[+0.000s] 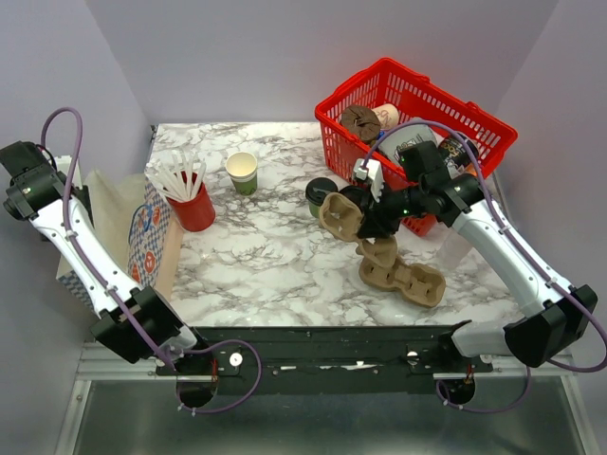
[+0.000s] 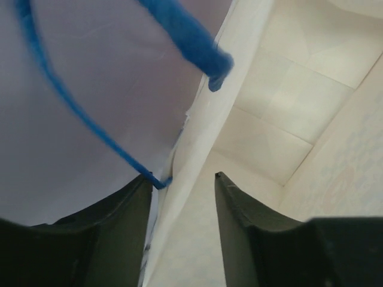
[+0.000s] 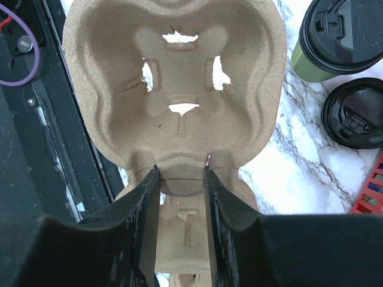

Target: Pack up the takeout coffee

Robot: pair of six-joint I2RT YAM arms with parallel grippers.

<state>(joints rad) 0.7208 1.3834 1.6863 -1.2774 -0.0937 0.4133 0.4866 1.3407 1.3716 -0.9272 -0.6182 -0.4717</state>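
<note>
1. Here, the right pincer (image 3: 181,173) pinches the narrow waist of a pulp cup carrier (image 3: 179,72) over the marble bench (image 1: 266,265).
2. The takeout coffee (image 1: 321,192) stands upright on the bench with its lid on, just beyond the carrier and near the red basket (image 1: 432,104).
3. The left pincer (image 2: 182,179) is spread, astride the wall of a paper bag (image 2: 197,137).

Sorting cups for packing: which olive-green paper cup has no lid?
The open green cup beside the red cup, its cream inside showing; the takeout coffee cup by the red basket wears a black lid.
</note>
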